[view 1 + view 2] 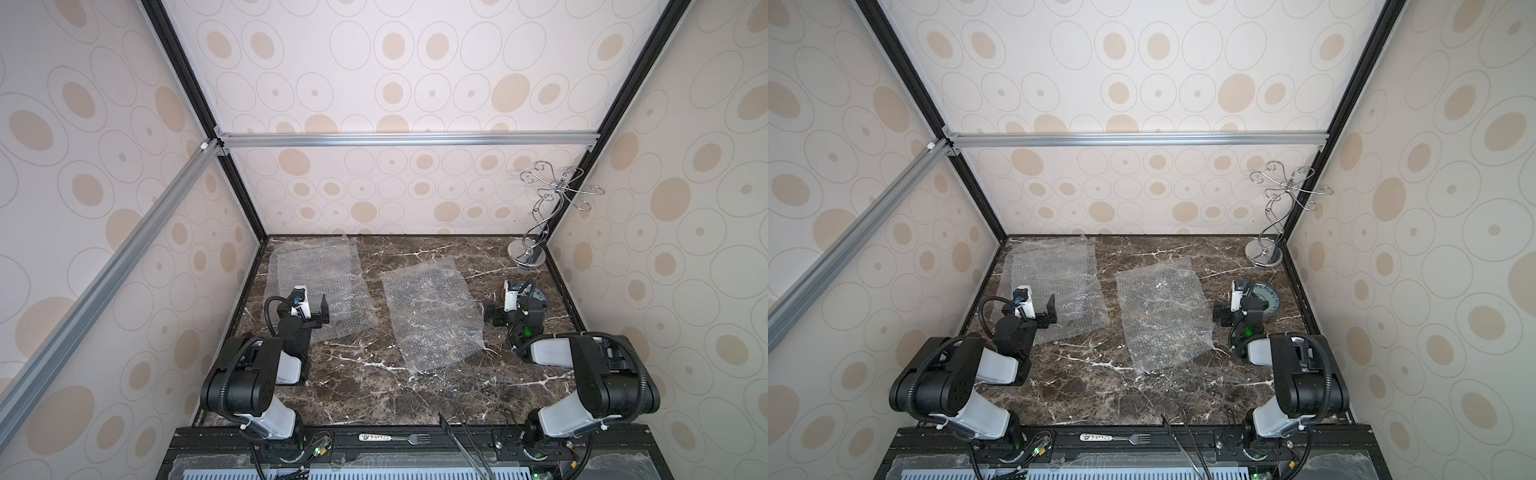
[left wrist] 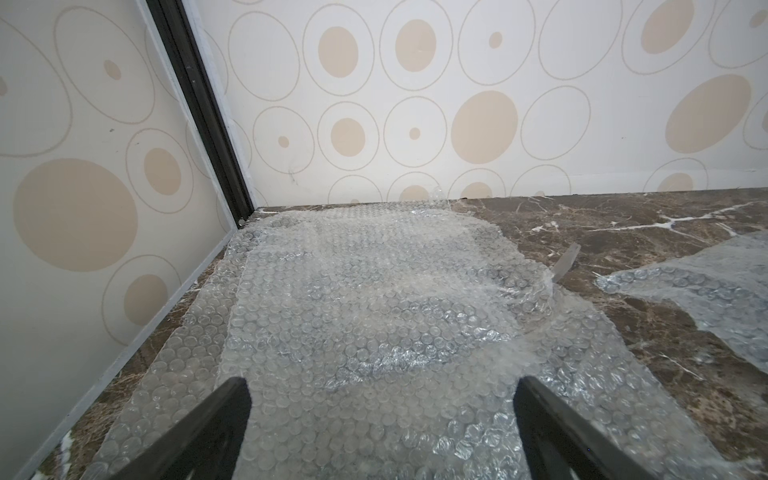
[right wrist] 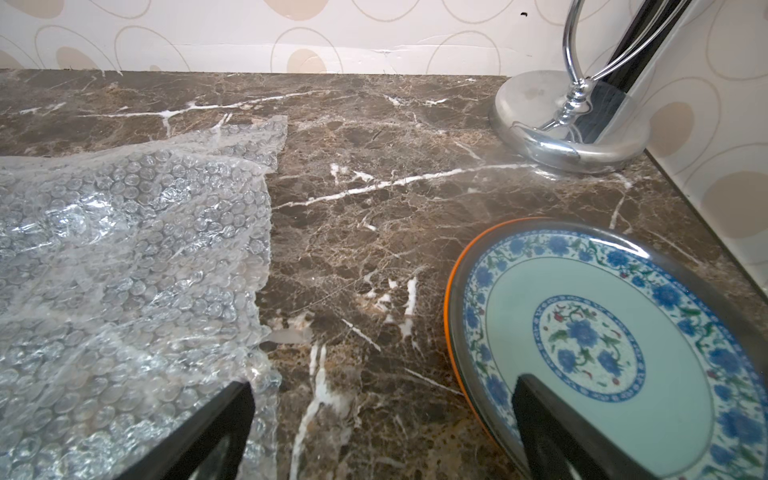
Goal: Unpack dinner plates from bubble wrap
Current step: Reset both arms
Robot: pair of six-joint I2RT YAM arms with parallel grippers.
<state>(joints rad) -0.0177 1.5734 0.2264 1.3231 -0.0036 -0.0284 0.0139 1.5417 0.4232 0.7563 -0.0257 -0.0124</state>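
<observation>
Two plates (image 3: 552,286) (stacked) near bubble wrap (image 3: 124,249)

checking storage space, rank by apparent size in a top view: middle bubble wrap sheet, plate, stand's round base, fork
1. middle bubble wrap sheet, clearly largest.
2. plate and stand base: alike, plate partly behind the right arm.
3. fork, thin, smallest.

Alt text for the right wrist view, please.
A blue-floral plate sits unwrapped on an orange plate, apart from a flat bubble wrap sheet on the marble table. The right gripper is open, holding nothing; a chrome stand is by the wall.
</observation>
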